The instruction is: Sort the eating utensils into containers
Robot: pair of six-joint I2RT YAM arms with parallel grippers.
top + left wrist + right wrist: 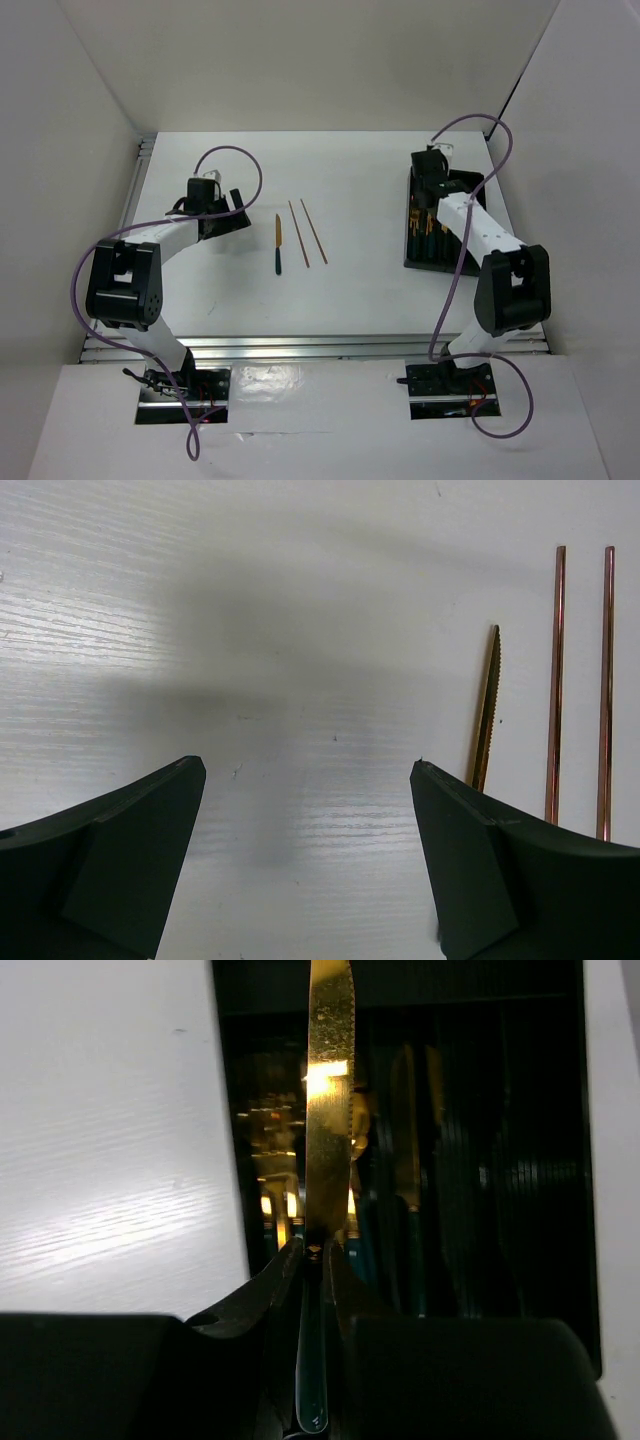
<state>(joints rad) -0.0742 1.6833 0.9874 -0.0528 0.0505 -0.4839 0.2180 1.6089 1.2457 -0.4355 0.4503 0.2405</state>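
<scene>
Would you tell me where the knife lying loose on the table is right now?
In the top view the knife lies left of centre on the table, just right of the open left tool and immediately left of the two chopsticks.

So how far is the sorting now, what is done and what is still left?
Done: several utensils already lie in the black tray. In hand: the right gripper is shut on a gold knife above the tray. Left: one loose knife and two chopsticks lie on the table, beside the open, empty left gripper.
</scene>
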